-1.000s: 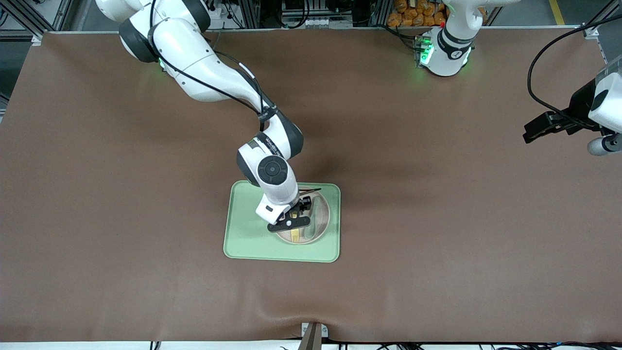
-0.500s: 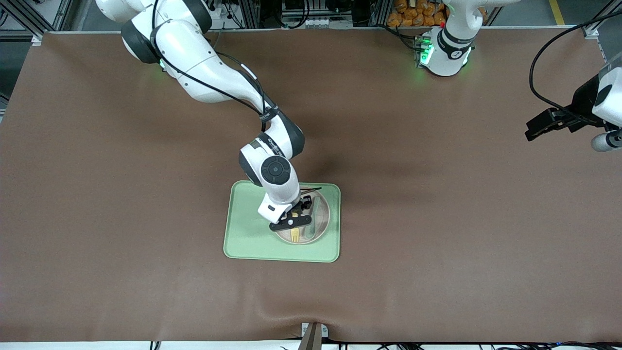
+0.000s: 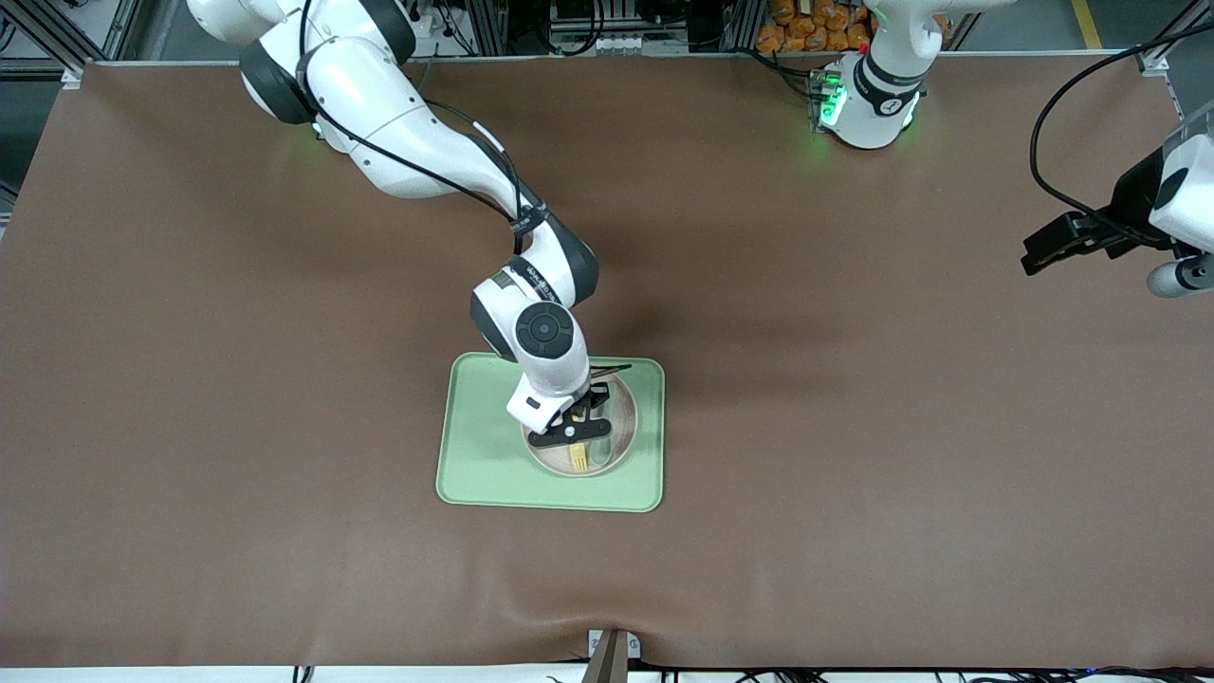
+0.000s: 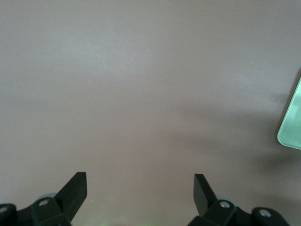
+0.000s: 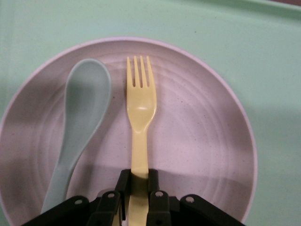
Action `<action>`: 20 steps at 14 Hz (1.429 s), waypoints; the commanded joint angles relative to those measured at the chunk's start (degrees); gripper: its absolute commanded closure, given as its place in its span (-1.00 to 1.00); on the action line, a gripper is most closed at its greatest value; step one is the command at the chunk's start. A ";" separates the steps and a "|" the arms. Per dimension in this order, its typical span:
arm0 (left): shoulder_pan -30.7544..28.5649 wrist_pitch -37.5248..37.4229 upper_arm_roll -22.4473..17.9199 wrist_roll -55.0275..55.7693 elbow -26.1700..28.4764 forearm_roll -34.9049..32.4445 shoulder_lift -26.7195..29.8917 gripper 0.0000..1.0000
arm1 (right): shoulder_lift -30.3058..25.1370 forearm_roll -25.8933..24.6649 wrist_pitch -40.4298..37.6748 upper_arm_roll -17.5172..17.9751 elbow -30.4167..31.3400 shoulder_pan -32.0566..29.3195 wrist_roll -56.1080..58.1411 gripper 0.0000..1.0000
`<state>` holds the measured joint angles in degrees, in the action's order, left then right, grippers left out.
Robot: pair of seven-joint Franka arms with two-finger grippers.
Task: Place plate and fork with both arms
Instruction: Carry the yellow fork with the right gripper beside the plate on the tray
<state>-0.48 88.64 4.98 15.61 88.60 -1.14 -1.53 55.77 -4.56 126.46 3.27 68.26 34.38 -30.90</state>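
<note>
The right gripper is closed on the handle of the fork, which it holds over the plate, beside a spoon lying in that plate. The plate sits on a green tray on the counter. The left gripper waits with its fingers apart over bare counter toward the left arm's end.

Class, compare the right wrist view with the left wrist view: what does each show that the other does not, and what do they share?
Only the right wrist view shows the plate, the spoon lying in it, and the fork gripped by the right gripper. Only the left wrist view shows bare brown table under the open left gripper. Both show the green tray.
</note>
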 commanded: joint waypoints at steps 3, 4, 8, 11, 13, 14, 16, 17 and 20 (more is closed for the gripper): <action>-0.49 0.13 0.73 -0.93 1.13 -1.24 1.62 -1.00 | 0.57 -0.54 -6.56 0.51 -5.93 -0.36 -2.41 1.00; -0.40 0.22 0.73 -0.93 1.04 -1.24 1.62 -1.00 | 0.39 0.24 -8.49 0.69 -7.17 -0.63 -2.59 1.00; -0.49 0.13 0.73 -0.84 1.13 -1.15 1.71 -1.00 | -1.98 2.80 -9.83 0.51 -7.62 -4.22 -2.59 1.00; -0.49 0.13 0.73 -0.84 1.22 -1.15 1.62 -1.00 | -3.12 3.07 -9.75 3.49 -4.30 -11.33 -2.24 1.00; -0.49 0.22 0.55 -0.84 1.13 -1.24 1.53 -1.00 | -4.79 2.45 -9.74 5.34 -1.05 -14.42 -1.28 1.00; -0.49 0.13 0.55 -0.84 1.13 -1.15 1.44 -1.00 | -5.58 2.45 -9.66 5.35 0.45 -14.87 0.30 1.00; -0.49 0.13 0.55 -0.93 1.13 -1.24 1.44 -1.00 | -6.37 1.40 -8.52 5.26 4.31 -14.96 1.45 1.00; -0.49 0.13 0.73 -0.84 1.13 -1.15 1.44 -1.00 | -6.46 -0.08 -7.82 5.35 5.72 -14.87 1.45 1.00; -0.49 0.22 0.55 -0.84 1.22 -1.15 1.53 -1.00 | -6.46 -0.98 -5.88 5.35 8.45 -14.26 0.93 1.00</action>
<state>-0.48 88.64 5.11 15.59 88.62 -1.14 -1.49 52.19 -4.16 118.85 8.02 71.71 20.23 -29.88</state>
